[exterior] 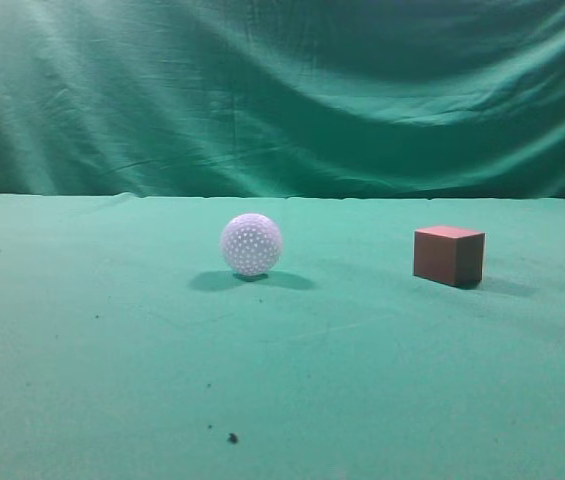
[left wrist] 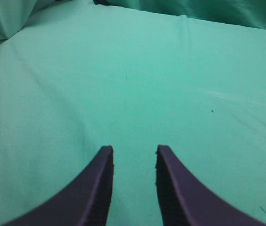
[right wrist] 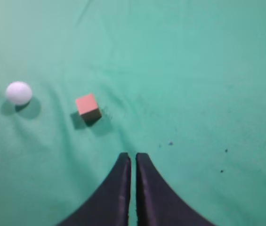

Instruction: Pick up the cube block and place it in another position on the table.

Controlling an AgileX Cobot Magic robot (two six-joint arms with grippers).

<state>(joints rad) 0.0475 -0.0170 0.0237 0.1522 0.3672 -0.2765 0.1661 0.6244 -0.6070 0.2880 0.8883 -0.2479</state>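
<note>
The cube block (exterior: 449,255) is reddish-brown and rests on the green table (exterior: 112,380), to the right of centre. It also shows in the right wrist view (right wrist: 87,106), up and to the left of my right gripper (right wrist: 133,155), which is shut and empty and well apart from it. My left gripper (left wrist: 133,149) is open and empty over bare green cloth; the cube is out of its view. Neither gripper shows in the exterior view.
A white dimpled ball (exterior: 251,244) sits left of the cube, also in the right wrist view (right wrist: 18,92). A wrinkled green curtain (exterior: 282,90) hangs behind the table. Small dark specks (exterior: 232,437) dot the cloth.
</note>
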